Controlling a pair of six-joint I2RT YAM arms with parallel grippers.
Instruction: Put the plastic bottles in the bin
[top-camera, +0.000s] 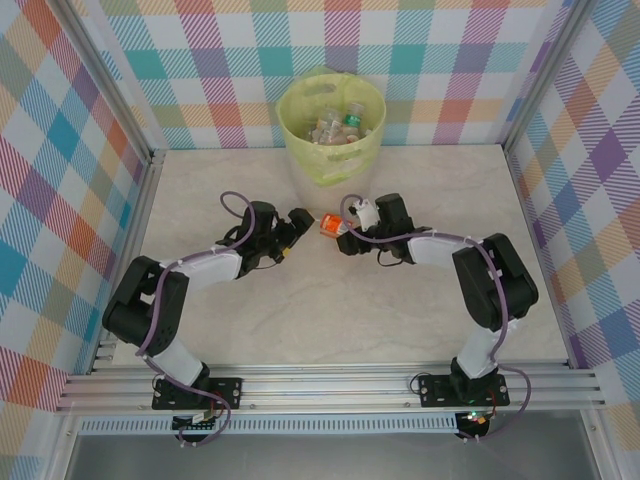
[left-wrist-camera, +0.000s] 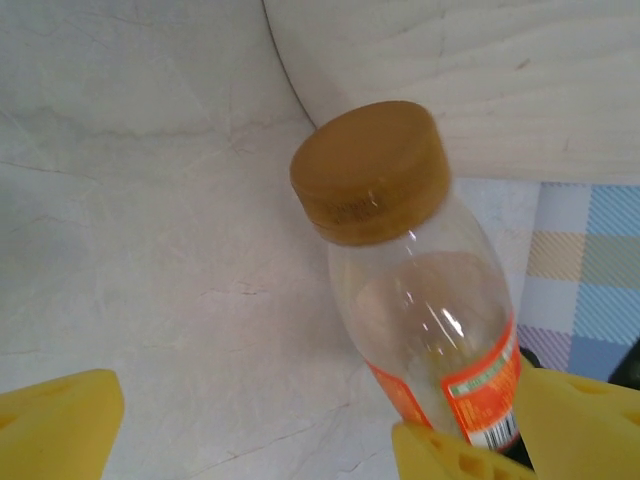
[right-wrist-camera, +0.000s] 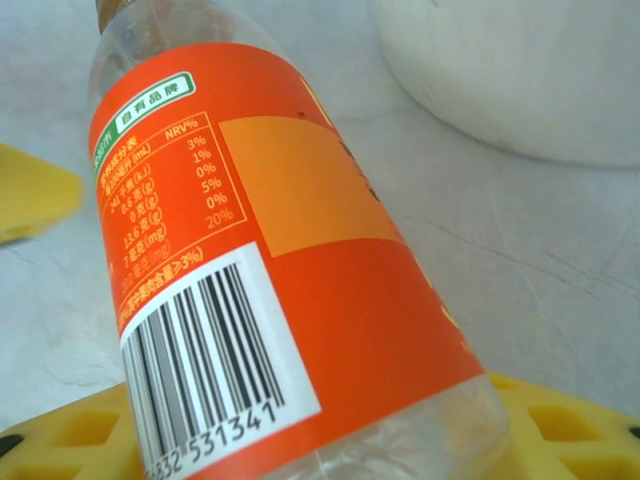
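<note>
I had my right gripper (top-camera: 340, 232) closed around the bottom end of a small clear plastic bottle with an orange label and a brownish-orange cap (top-camera: 331, 224). I judged that end the widest and firmest place to grip, and it left the cap end free. The bottle sat tilted near the middle of the pale marbled tabletop (top-camera: 400, 320), just on the near side of the round cream-white bin lined with a yellow-green bag (top-camera: 310, 160). Its cap pointed left toward my left gripper (top-camera: 297, 228), whose jaws stood wide apart and held nothing. Several other clear bottles (top-camera: 335, 125) already lay inside the bin. The bin's tall wall was the main thing in the way, so the bottle would need lifting above the rim. My left gripper also stood close enough to be clipped.
</note>
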